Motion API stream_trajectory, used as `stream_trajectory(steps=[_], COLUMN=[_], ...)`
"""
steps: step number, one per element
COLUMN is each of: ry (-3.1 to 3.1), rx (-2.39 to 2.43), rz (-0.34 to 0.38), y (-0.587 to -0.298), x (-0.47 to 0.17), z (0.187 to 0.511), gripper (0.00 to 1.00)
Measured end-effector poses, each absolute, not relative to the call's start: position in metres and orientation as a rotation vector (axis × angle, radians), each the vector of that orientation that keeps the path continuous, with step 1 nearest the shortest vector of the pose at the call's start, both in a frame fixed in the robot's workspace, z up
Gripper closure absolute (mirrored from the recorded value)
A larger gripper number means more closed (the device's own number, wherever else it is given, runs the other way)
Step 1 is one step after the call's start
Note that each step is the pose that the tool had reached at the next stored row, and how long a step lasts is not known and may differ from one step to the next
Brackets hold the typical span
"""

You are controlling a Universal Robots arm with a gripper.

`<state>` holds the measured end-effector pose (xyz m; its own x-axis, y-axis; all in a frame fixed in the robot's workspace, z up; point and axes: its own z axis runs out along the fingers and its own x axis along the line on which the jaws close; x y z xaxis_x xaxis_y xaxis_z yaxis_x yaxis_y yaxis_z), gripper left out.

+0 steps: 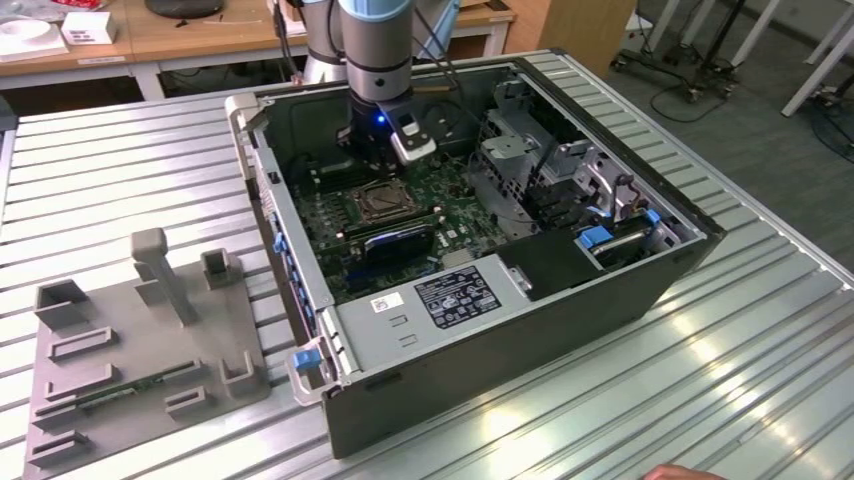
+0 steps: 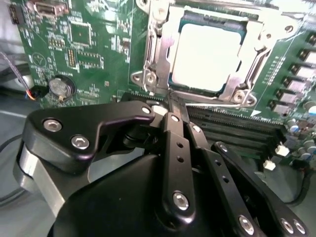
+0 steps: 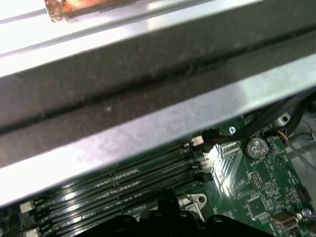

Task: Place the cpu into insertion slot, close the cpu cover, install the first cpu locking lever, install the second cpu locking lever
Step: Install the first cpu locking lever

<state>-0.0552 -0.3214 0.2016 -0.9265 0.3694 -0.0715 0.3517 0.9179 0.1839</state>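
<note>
**Item: cpu** point(image 2: 207, 49). Seated flat in the slot point(image 1: 378, 203). Its pale top shows through the cover point(image 2: 160, 54), which lies down over it. I cannot tell whether either lever is hooked.

**Item: gripper** point(image 2: 171, 102). Inside the case point(image 1: 534, 320) on the worktop point(image 1: 694, 400), low over the board point(image 2: 74, 59). Its tips sit just beside the socket edge nearest the memory slots point(image 2: 237, 131). Fingers point(image 2: 174, 143): pressed together, with nothing between them as far as I can see.

**Hazards, by my reading:**
- Slip. The tips make narrow contact at the frame's edge. A push on a thin sprung lever could skid off and strike the memory slots or scrape the board.
- Spring-back. A lever pressed down but not caught under its hook would fly up and leave the cover loose.
- Uneven load. Pressure off-centre on the cover could tilt the cpu against the contacts beneath it.
</note>
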Motion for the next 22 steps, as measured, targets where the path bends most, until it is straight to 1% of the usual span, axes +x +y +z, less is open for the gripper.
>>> stream_trajectory(steps=[4,22], ry=[2.973,2.969], rx=[0.559,0.558], rz=[0.242,0.245], y=[-0.3215,-0.3142], x=[-0.0552,-0.0589], z=[0.2016,0.2022], gripper=[0.89,0.89])
